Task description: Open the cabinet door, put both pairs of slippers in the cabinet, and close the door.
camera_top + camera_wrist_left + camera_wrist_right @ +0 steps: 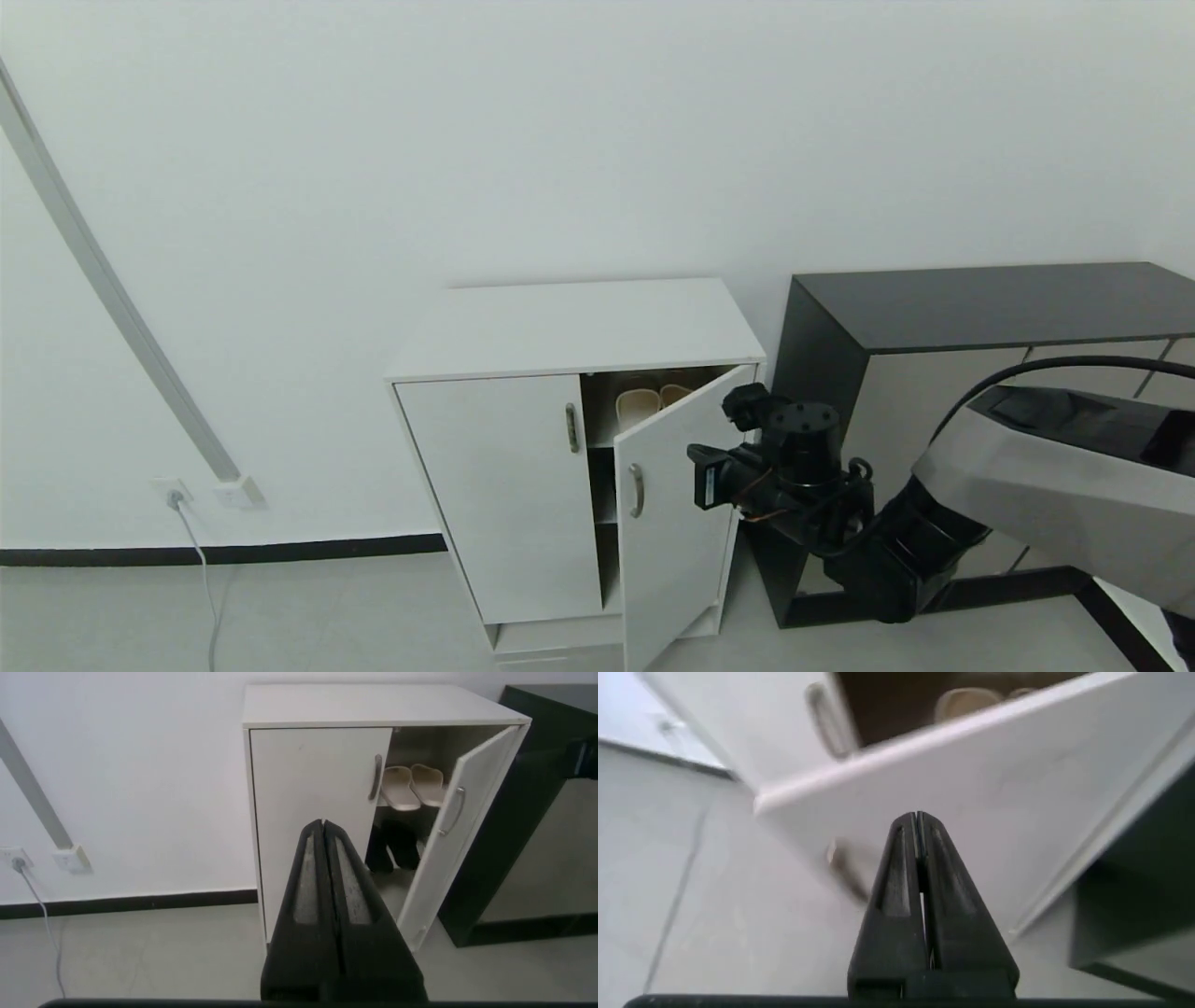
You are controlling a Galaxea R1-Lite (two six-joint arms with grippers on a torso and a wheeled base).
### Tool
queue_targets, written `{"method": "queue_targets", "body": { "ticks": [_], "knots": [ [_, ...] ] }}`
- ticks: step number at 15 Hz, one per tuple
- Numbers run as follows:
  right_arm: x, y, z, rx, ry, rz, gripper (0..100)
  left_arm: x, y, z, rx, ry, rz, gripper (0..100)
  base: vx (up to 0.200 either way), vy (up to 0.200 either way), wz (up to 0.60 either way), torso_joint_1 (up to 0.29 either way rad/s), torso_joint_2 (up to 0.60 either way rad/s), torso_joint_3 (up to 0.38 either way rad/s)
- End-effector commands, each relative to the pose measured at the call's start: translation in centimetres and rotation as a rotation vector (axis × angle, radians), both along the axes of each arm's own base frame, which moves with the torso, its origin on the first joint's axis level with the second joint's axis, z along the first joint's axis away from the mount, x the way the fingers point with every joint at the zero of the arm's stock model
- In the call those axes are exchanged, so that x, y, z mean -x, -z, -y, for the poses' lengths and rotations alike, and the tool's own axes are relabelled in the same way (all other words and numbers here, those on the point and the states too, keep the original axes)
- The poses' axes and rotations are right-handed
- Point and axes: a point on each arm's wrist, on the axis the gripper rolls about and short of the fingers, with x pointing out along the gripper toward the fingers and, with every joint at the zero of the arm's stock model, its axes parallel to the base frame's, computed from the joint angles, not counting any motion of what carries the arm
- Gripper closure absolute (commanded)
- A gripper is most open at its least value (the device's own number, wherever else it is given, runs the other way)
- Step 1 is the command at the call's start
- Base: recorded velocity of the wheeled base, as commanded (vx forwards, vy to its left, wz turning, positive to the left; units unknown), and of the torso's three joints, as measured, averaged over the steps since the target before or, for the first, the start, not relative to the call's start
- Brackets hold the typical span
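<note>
Two right fingers (898, 873) seemingly against door (1018, 784)

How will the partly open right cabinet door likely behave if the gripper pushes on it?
The right door looks like a rigid flat panel, so it should probably swing as one piece rather than flex. The shut right gripper points at its smooth white outer face, so the contact may slide.

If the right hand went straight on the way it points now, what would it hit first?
Most likely the outer face of the half-open white cabinet door, just beyond the shut right hand; the gap is hard to judge.
</note>
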Motion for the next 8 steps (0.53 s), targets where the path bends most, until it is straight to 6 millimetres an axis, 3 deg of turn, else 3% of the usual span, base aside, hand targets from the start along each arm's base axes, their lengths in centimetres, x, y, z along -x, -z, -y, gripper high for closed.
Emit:
{"method": "queue_targets", "body": {
  "ticks": [1, 2, 8],
  "knots": [
    [1.2, 0.5, 0.9, 0.008, -0.025, -0.018, 100, 0.0, 0.0, 0.0, 0.000, -0.001, 0.000, 100, 0.000, 0.000, 0.00, 0.000, 0.00, 0.000],
    [1.6, 0.8, 1.3, 0.012, -0.035, -0.015, 100, 0.0, 0.0, 0.0, -0.001, -0.001, -0.001, 100, 0.000, 0.000, 0.00, 0.000, 0.00, 0.000],
    [2.1, 1.6, 1.7, 0.036, -0.053, -0.024, 100, 0.0, 0.0, 0.0, -0.001, 0.002, 0.000, 100, 0.200, 0.000, 0.00, 0.000, 0.00, 0.003]
  ]
}}
